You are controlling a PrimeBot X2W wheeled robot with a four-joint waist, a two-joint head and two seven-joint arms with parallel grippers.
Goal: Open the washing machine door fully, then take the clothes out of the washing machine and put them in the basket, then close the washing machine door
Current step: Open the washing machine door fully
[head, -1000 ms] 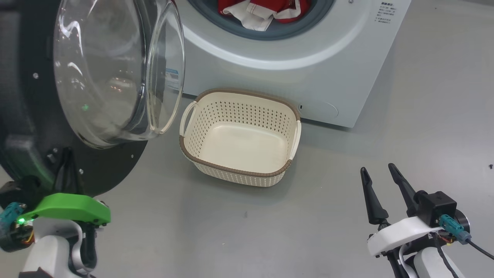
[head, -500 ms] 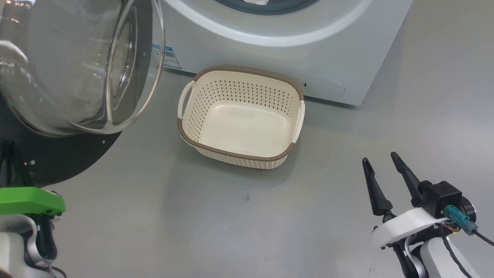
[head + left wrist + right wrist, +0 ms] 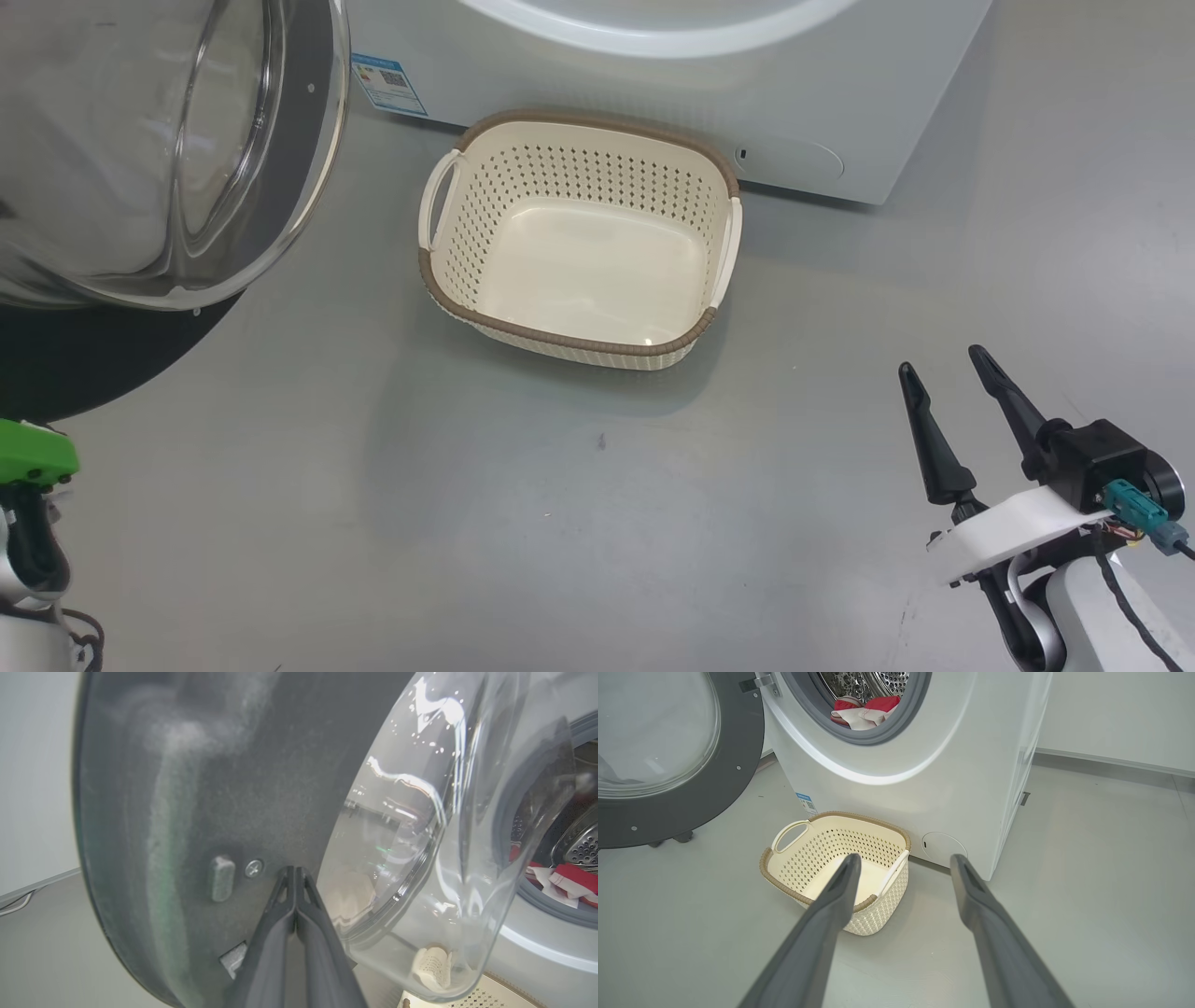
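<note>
Status: door swung wide at upper left of the right wrist view, full travel unconfirmed. Inside the washing machine, top centre, sit the clothes; basket below is empty, so unloading and closing remain. Tips of left pincer clenched on nothing at the door's inner face; right pincer released, empty.

Floor: smooth grey, one thin seam at far right of the right wrist view, faint sheen; broad soft highlights, shadows diffuse. Small dark speck mid-floor (dirt or scuff, cannot tell). Wall: plain off-white, matte, evenly lit. Grey skirting strip runs along wall foot. Left wrist view: same pale wall at left edge, thin pale cable lying on floor near wall foot.
</note>
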